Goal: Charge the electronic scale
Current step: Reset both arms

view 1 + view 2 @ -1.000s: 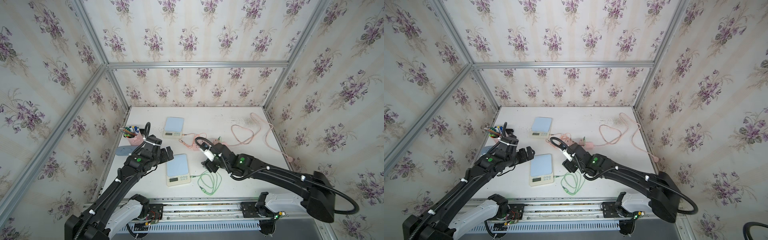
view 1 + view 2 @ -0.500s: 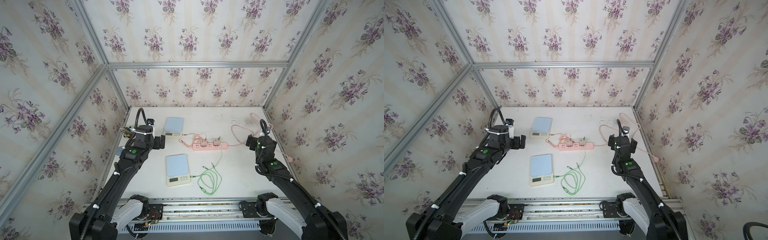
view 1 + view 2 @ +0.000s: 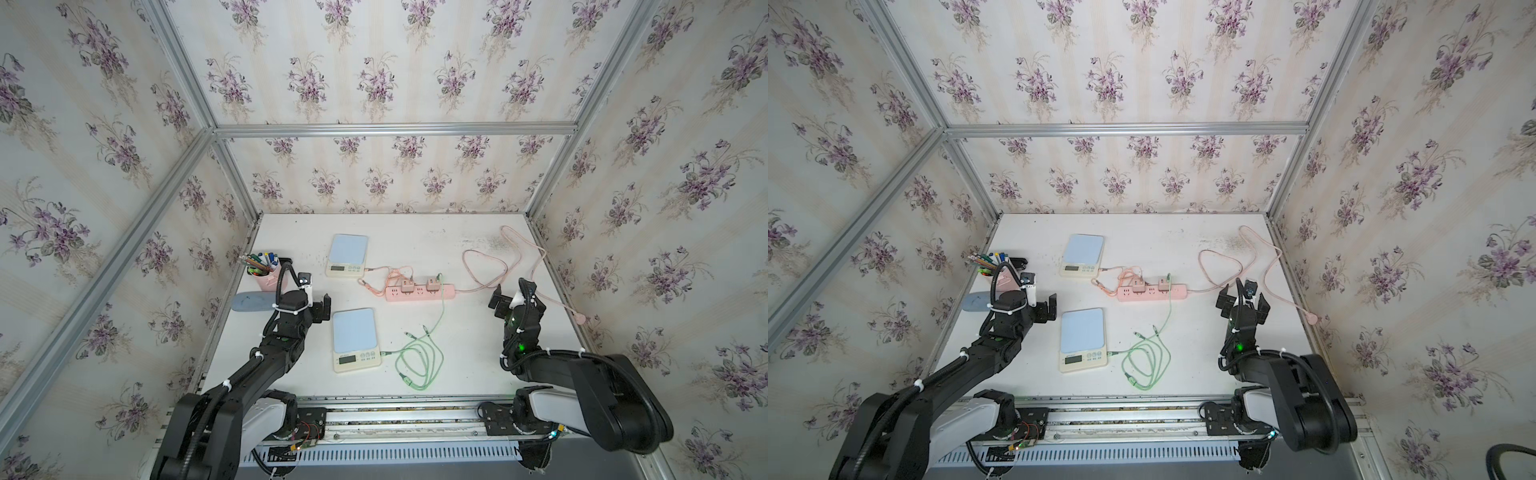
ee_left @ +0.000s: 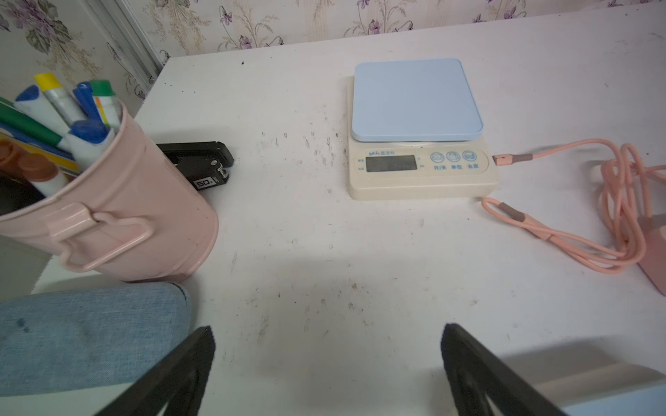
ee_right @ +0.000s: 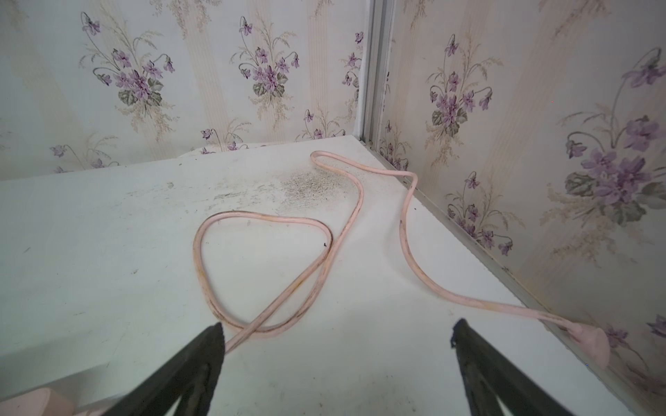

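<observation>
Two electronic scales with pale blue tops lie on the white table. The near scale (image 3: pixel 355 338) (image 3: pixel 1081 338) has a green cable (image 3: pixel 417 359) in its right side; the cable runs up to an adapter on the pink power strip (image 3: pixel 419 293) (image 3: pixel 1152 293). The far scale (image 3: pixel 347 255) (image 4: pixel 418 104) has a pink cable (image 4: pixel 511 157) in its side. My left gripper (image 3: pixel 322 307) (image 4: pixel 328 335) hovers open and empty left of the near scale. My right gripper (image 3: pixel 1244 301) (image 5: pixel 337 335) is open and empty right of the strip.
A pink pen cup (image 3: pixel 264 276) (image 4: pixel 126 216), a black stapler and a blue fabric pouch (image 3: pixel 253 301) sit at the left edge. The strip's pink power cord (image 5: pixel 266 266) loops at the back right, its plug (image 5: pixel 591 342) by the right wall.
Both arms have drawn back from the middle of the table, the left toward the pen cup and the right to the right side. The power strip is now uncovered.
</observation>
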Robot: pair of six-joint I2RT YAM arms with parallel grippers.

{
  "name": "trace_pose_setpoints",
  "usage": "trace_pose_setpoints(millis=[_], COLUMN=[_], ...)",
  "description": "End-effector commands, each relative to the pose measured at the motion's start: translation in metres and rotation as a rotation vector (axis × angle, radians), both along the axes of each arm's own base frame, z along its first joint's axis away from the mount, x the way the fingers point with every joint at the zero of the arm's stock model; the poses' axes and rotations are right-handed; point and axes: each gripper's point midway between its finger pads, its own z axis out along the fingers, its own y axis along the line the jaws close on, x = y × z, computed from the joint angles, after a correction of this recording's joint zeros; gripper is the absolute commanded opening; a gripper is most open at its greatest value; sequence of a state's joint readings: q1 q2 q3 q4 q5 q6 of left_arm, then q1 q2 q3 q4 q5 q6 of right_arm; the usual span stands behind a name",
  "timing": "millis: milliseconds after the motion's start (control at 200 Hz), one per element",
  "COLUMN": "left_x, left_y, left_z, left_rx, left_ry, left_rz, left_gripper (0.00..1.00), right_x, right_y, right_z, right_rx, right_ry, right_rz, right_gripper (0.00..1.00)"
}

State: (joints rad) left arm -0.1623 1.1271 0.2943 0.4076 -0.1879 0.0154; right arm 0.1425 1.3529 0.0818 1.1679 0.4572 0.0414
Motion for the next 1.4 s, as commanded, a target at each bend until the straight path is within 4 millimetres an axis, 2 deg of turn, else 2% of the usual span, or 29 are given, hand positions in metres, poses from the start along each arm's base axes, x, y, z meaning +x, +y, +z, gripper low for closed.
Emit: trace_pose_setpoints(millis=[0, 40, 145, 210, 225, 265, 320, 335, 360, 400, 470, 525, 684, 1394], left_x=[0.024, 0.028, 0.040, 0.045, 0.045, 0.048, 0.053, 0.054, 0.057, 0.063, 0.061, 0.065, 0.067, 0.068], left_y=[-0.007, -0.009, -0.007, -0.006, -0.007, -0.008, -0.012, -0.013, -0.016, -0.020, -0.019, -0.011, -0.002, -0.004], left_z=[0.037, 0.038, 0.034, 0.031, 0.030, 0.026, 0.019, 0.006, -0.002, 0.002, -0.004, 0.000, -0.002, -0.004], left_rx=[-0.045, -0.039, -0.032, -0.039, -0.035, -0.030, -0.026, -0.024, -0.023, -0.021, -0.023, -0.026, -0.028, -0.029], left_ry=[-0.208, -0.217, -0.186, -0.159, -0.157, -0.163, -0.169, -0.141, -0.135, -0.173, -0.084, -0.142, -0.098, -0.083], left_rz=[-0.029, -0.047, -0.050, -0.059, -0.066, -0.075, -0.098, -0.105, -0.121, -0.147, -0.136, -0.094, -0.036, -0.047], left_gripper=[1.00, 0.99, 1.00, 1.00, 1.00, 1.00, 1.00, 0.99, 0.99, 0.99, 1.00, 0.99, 1.00, 1.00], right_x=[0.014, 0.020, 0.039, 0.049, 0.049, 0.051, 0.050, 0.050, 0.050, 0.050, 0.050, 0.050, 0.050, 0.053], right_y=[0.018, 0.028, 0.032, 0.030, 0.029, 0.027, 0.027, 0.027, 0.027, 0.027, 0.027, 0.027, 0.027, 0.028], right_z=[0.039, 0.030, 0.018, 0.019, 0.012, 0.010, 0.013, 0.012, 0.010, 0.011, 0.011, 0.012, 0.012, 0.008], right_rx=[-0.011, -0.024, -0.016, 0.012, 0.022, 0.039, 0.034, 0.035, 0.038, 0.037, 0.038, 0.037, 0.037, 0.038], right_ry=[-0.209, -0.172, -0.082, -0.081, -0.050, -0.035, -0.056, -0.050, -0.039, -0.044, -0.043, -0.047, -0.045, -0.032], right_rz=[0.109, 0.167, 0.183, 0.211, 0.214, 0.217, 0.221, 0.219, 0.218, 0.218, 0.218, 0.218, 0.218, 0.221], right_gripper=[1.00, 1.00, 1.00, 1.00, 1.00, 1.00, 1.00, 1.00, 1.00, 1.00, 1.00, 1.00, 1.00, 1.00])
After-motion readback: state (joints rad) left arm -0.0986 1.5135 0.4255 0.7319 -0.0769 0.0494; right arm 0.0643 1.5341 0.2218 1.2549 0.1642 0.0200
